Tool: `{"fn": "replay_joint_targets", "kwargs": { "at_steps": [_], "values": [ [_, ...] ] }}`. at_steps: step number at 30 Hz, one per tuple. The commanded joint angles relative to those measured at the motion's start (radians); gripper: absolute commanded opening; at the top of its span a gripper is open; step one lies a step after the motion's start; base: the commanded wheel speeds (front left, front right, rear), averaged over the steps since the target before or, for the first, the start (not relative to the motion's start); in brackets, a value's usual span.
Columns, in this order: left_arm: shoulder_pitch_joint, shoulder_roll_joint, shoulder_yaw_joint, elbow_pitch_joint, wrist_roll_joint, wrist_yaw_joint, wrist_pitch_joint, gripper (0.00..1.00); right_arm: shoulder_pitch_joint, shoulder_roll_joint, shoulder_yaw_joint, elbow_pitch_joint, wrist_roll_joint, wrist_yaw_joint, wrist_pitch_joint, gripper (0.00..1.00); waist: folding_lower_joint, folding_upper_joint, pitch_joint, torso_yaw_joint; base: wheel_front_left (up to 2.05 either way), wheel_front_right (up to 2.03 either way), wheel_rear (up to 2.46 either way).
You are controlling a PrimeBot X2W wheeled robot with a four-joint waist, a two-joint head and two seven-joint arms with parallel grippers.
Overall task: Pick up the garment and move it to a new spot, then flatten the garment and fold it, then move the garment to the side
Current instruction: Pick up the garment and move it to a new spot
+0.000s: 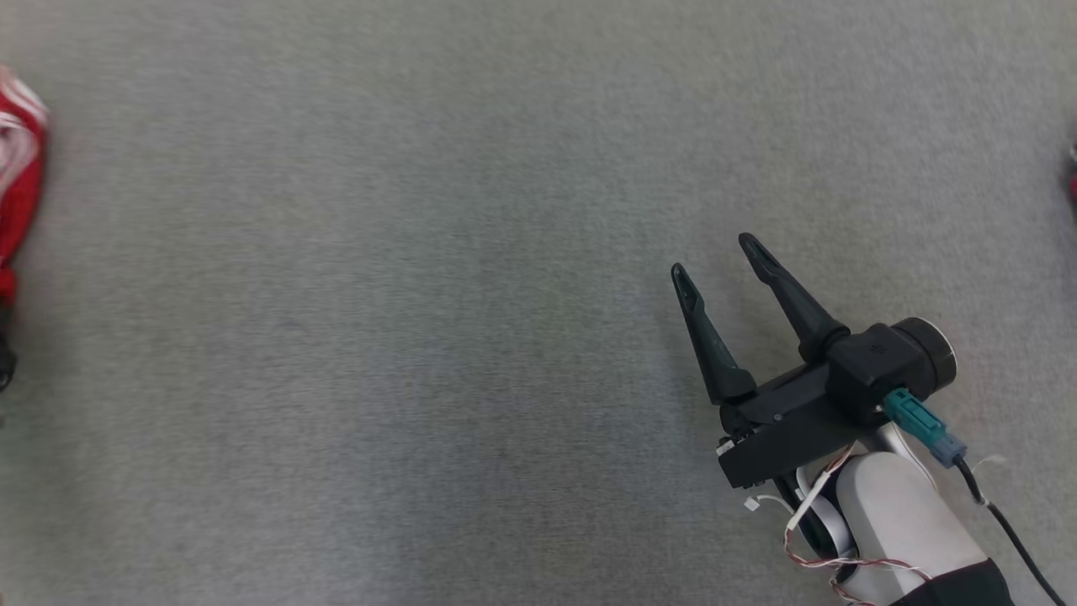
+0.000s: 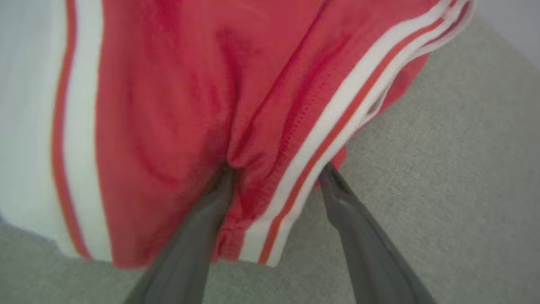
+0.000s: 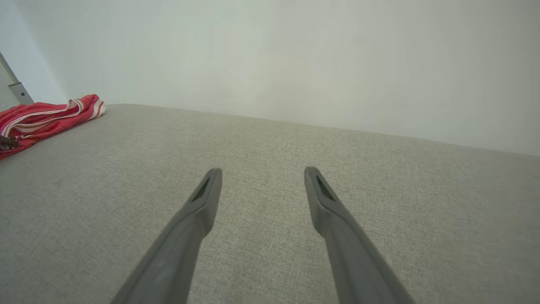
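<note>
At the far left edge of the head view lies the garment (image 1: 18, 168), red with white stripes, bunched on the grey fabric surface (image 1: 421, 337) and cut off by the frame. In the left wrist view the left gripper (image 2: 276, 168) is right at it, with its 2 fingers spread wide and clamped on nothing. The tip of one finger (image 2: 211, 202) is hidden under a fold of red cloth. The other fingertip touches the striped hem at its outer edge, so the hem strip with its 2 white bands and 1 orange line lies between the fingers. That view is soft with blur, and the cloth's far end is not clear.

The middle of the surface is bare grey weave.

At the lower right of the head view, the right gripper (image 1: 713, 256) hangs over the surface, well apart from the garment, its jaws wide open and empty, its fingers pointing up and slightly left. Behind them sit its black body, a teal connector (image 1: 913, 417) and the pale forearm (image 1: 900, 513) with thin red and white wires. In the right wrist view a pale wall (image 3: 295, 63) stands behind the surface.

At the far right edge is a small red and dark blur, too little to identify.
</note>
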Motion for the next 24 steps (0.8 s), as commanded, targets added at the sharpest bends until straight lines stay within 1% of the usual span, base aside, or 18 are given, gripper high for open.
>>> {"fn": "replay_joint_targets", "kwargs": {
  "at_steps": [1,5,6,7,8,10,12,16,22,23,24],
  "values": [
    [-0.021,0.001,-0.003,-0.007,-0.013,0.008,0.043,1.0,-0.008,-0.004,-0.001,-0.01,0.005,-0.003,0.004,1.0,-0.0002,-0.0001,0.056,-0.054,0.0,0.0,0.0],
    [-0.016,-0.015,-0.009,-0.028,-0.028,0.023,0.141,1.0,0.001,0.002,0.001,-0.019,0.003,-0.003,0.005,1.0,-0.0002,-0.0001,0.055,-0.059,0.0,0.0,0.0],
    [-0.008,-0.02,-0.014,-0.036,-0.03,0.027,0.164,0.51,0.004,0.005,0.002,-0.018,0.004,-0.003,0.003,1.0,-0.0002,-0.0001,0.052,-0.06,0.0,0.0,0.0],
    [0.003,-0.021,-0.018,-0.048,-0.03,0.031,0.18,0.19,0.007,0.008,0.004,-0.015,0.005,-0.003,0.0,1.0,-0.0002,-0.0001,0.047,-0.061,0.0,0.0,0.0],
    [0.016,-0.02,-0.02,-0.063,-0.029,0.036,0.195,0.0,0.009,0.011,0.005,-0.012,0.007,-0.003,-0.003,1.0,-0.0002,-0.0001,0.042,-0.062,0.0,0.0,0.0],
    [0.039,-0.018,-0.02,-0.099,-0.032,0.043,0.221,0.0,0.014,0.014,0.006,-0.005,0.009,-0.003,-0.009,1.0,-0.0002,-0.0001,0.027,-0.063,0.0,0.0,0.0],
    [0.047,-0.014,-0.018,-0.124,-0.033,0.045,0.224,0.0,0.016,0.016,0.004,0.0,0.01,-0.003,-0.012,1.0,-0.0002,-0.0001,0.017,-0.063,0.0,0.0,0.0],
    [0.068,0.016,-0.012,-0.242,-0.032,0.031,0.212,0.0,0.027,0.026,-0.004,0.023,0.016,-0.003,-0.023,1.0,-0.0002,-0.0001,-0.028,-0.058,0.0,0.0,0.0],
    [0.075,0.039,-0.028,-0.388,-0.04,-0.029,0.186,0.0,0.052,0.048,-0.008,0.068,0.029,-0.003,-0.042,1.0,-0.0002,-0.0001,-0.131,-0.053,0.0,0.0,0.0],
    [0.068,0.041,-0.039,-0.432,-0.049,-0.057,0.183,0.0,0.063,0.053,-0.009,0.081,0.037,-0.003,-0.049,1.0,-0.0002,-0.0001,-0.169,-0.057,0.0,0.0,0.0],
    [0.066,0.038,-0.045,-0.448,-0.056,-0.073,0.18,0.0,0.069,0.056,-0.008,0.089,0.039,-0.003,-0.052,1.0,-0.0002,-0.0001,-0.192,-0.061,0.0,0.0,0.0]
  ]
}}
